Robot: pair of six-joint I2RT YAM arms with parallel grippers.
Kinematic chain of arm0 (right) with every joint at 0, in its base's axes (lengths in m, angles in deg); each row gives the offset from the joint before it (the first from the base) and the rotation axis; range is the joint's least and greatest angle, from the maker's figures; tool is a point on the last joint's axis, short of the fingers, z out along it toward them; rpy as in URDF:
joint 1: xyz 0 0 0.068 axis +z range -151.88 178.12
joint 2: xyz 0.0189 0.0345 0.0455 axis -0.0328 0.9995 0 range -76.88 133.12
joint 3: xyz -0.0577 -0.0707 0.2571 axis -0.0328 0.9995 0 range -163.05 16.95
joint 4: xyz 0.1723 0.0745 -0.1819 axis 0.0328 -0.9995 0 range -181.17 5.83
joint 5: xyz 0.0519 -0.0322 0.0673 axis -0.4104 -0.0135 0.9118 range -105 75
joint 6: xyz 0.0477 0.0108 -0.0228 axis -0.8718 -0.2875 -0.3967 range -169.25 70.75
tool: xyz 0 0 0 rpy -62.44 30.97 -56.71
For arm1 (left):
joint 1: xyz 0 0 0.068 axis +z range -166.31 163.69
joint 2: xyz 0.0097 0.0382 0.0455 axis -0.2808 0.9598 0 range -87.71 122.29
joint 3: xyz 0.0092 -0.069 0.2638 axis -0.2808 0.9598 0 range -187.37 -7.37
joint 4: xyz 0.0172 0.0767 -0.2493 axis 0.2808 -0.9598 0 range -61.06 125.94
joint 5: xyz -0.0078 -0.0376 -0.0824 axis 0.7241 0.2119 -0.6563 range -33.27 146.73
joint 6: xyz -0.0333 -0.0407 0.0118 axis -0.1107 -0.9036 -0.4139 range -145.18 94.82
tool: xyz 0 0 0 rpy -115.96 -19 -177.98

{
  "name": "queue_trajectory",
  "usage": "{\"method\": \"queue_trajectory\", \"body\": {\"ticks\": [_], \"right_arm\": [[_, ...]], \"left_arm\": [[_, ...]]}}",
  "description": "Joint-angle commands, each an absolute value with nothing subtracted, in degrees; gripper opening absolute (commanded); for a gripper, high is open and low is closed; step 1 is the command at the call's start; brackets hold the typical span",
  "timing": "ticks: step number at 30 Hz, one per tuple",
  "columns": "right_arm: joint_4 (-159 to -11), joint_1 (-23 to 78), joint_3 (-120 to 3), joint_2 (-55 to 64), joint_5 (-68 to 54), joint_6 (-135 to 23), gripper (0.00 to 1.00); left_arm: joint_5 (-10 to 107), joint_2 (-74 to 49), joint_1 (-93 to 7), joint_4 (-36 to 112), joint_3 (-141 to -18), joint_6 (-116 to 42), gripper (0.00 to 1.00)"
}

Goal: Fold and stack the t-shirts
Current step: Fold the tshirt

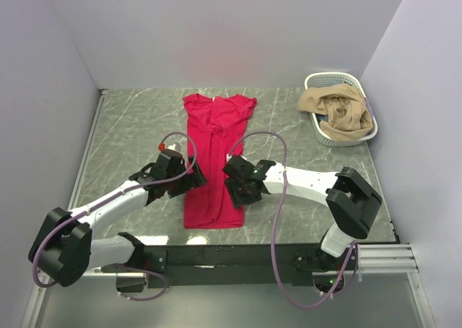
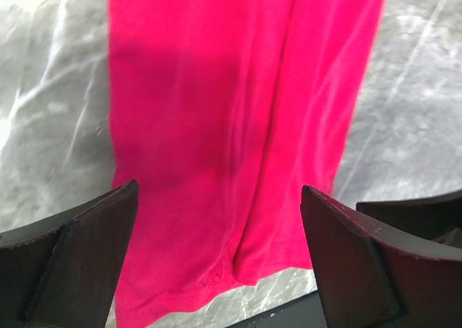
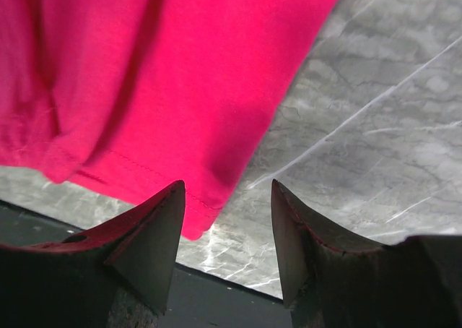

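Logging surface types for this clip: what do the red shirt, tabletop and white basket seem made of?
Crimson-red t-shirt: soft matte cloth, by wrinkles and stitched hem. Grey veined tabletop: marble-look, faintly glossy; perhaps printed laminate. White lattice basket: apparently moulded plastic, rigid open grid.

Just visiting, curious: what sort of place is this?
Probably a robotics lab booth: plain white walls around a grey marbled table, two white robot arms bolted at its edge, a crimson cloth t-shirt.

Table point(image 1: 130, 126) in grey-green marble pattern with pale veins; white lattice basket point(image 1: 330, 76) at its far right corner, close against the right wall point(image 1: 426, 89); plain pale walls at left, back and right; black rail point(image 1: 231, 256) along the near edge, a silver bar point(image 1: 386, 258) at its right end.
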State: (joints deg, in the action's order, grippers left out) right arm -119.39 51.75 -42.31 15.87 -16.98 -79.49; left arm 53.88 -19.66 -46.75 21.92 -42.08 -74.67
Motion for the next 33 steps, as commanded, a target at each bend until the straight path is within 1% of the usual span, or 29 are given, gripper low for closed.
{"method": "queue_trajectory", "body": {"ticks": [1,8,20,24,29,33], "right_arm": [[-121.0,53.3,-45.1,17.5,-21.2,-81.6,0.58],[-120.4,55.0,-45.9,18.2,-20.7,-81.9,0.58],[-120.0,55.9,-45.8,22.3,-20.0,-82.4,0.57],[-120.9,56.0,-45.2,23.6,-21.6,-83.3,0.49],[-122.4,56.0,-43.4,24.1,-24.9,-85.5,0.49],[-123.5,55.9,-41.2,24.0,-27.4,-87.8,0.53]], "left_arm": [[58.7,-20.6,-48.8,19.5,-42.1,-77.9,0.99],[63.0,-15.8,-53.7,16.2,-44.0,-79.8,0.99],[66.6,-11.5,-55.8,13.3,-45.1,-81.5,0.99],[66.8,-10.7,-56.6,12.6,-45.2,-81.8,1.00],[67.4,-10.3,-57.7,10.9,-44.7,-82.1,1.00],[67.7,-10.7,-58.0,9.8,-43.6,-82.6,0.99]]}}
